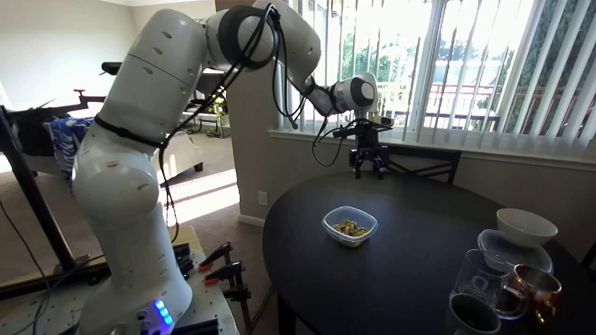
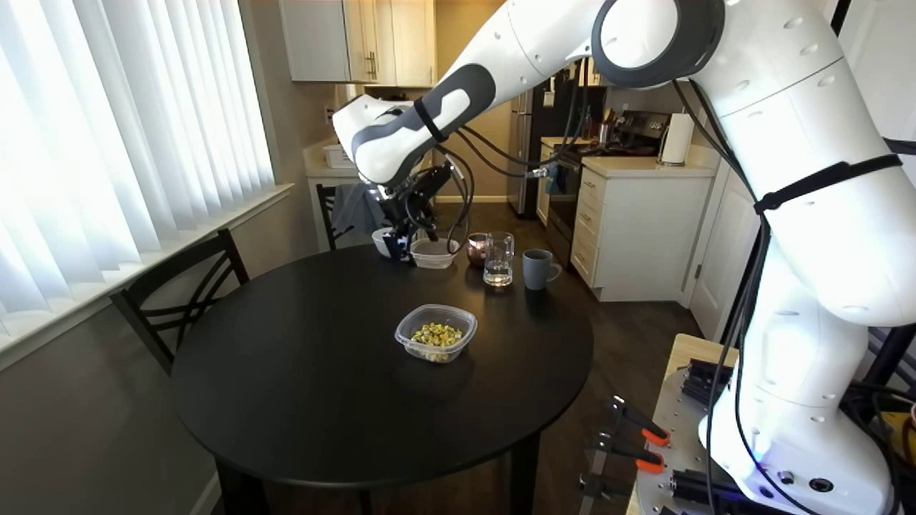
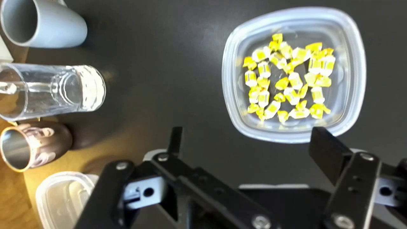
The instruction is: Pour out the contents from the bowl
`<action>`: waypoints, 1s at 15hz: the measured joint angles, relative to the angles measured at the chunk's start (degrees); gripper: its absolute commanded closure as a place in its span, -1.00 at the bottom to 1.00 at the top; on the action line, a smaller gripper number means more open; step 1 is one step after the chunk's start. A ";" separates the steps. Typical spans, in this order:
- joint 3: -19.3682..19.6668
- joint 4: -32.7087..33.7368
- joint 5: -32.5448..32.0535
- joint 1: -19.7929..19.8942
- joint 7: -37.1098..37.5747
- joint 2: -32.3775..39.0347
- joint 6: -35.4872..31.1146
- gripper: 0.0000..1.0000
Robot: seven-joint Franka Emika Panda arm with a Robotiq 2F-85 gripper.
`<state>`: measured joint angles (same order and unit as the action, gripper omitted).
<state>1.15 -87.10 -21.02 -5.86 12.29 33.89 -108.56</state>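
The bowl is a small clear plastic-like container with a rounded-square rim, upright on the dark round table in both exterior views and at the upper right of the wrist view. The contents, yellow and white wrapped bits, lie spread on its bottom. My gripper points down above the table, apart from the bowl, in both exterior views. In the wrist view my gripper is wide open with nothing between its fingers; the right fingertip overlaps the bowl's near rim only in the picture.
A white bowl, another clear container, a glass mug, a copper mug and a grey mug stand together on one side of the table. A chair stands by the window side.
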 measured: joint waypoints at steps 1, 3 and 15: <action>0.70 -2.24 -1.12 -0.66 2.39 0.36 -4.42 -1.00; 2.15 -7.26 -2.40 -1.49 7.28 1.32 -12.85 -1.00; 12.04 -24.56 -2.72 -4.15 19.55 2.58 -39.54 -1.00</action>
<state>13.19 -111.66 -23.74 -10.01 31.83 36.47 -148.10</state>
